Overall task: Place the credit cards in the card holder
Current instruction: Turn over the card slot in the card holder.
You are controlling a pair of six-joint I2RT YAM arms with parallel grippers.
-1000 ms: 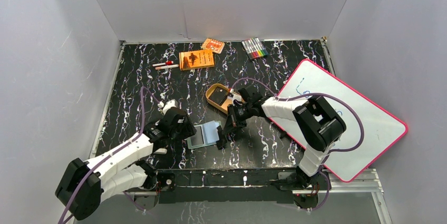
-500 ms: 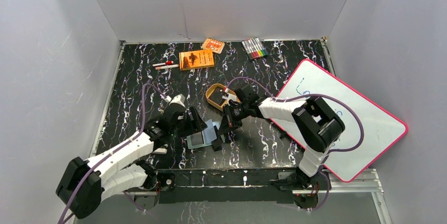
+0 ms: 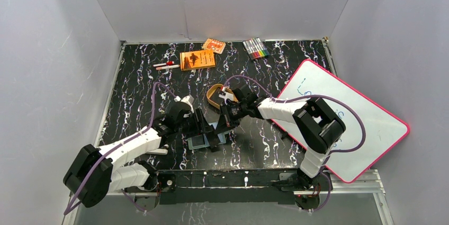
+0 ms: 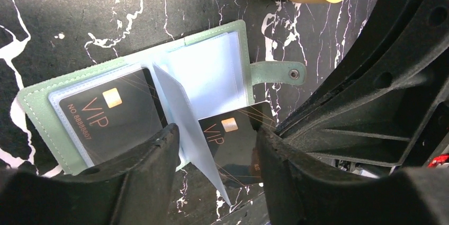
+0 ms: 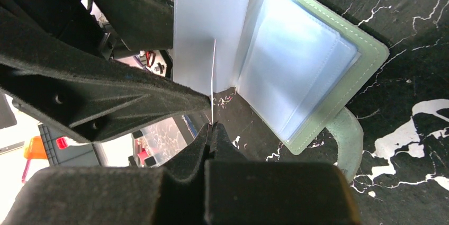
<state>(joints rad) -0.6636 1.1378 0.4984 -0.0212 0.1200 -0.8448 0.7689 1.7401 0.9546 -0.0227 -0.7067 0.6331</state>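
The sage-green card holder (image 4: 241,34) lies open on the black marbled table, partly hidden under both grippers in the top view (image 3: 198,141). One black VIP credit card (image 4: 106,114) sits in its left clear sleeve. A second VIP card (image 4: 233,140) hangs at the holder's near edge, seen edge-on in the right wrist view (image 5: 213,77), with my right gripper (image 5: 212,127) shut on it. A clear sleeve page (image 4: 185,124) stands up beside it. My left gripper (image 4: 217,145) is open, its fingers straddling that page and the held card. Both grippers (image 3: 212,132) meet over the holder.
A golden oval tin (image 3: 214,95) stands just behind the holder. At the back lie an orange booklet (image 3: 197,59), an orange packet (image 3: 214,45), markers (image 3: 255,48) and pens (image 3: 166,65). A pink-framed whiteboard (image 3: 344,124) covers the right side.
My left gripper has moved right over the open holder until it straddles the card. The right gripper has shifted slightly left, still holding the card.
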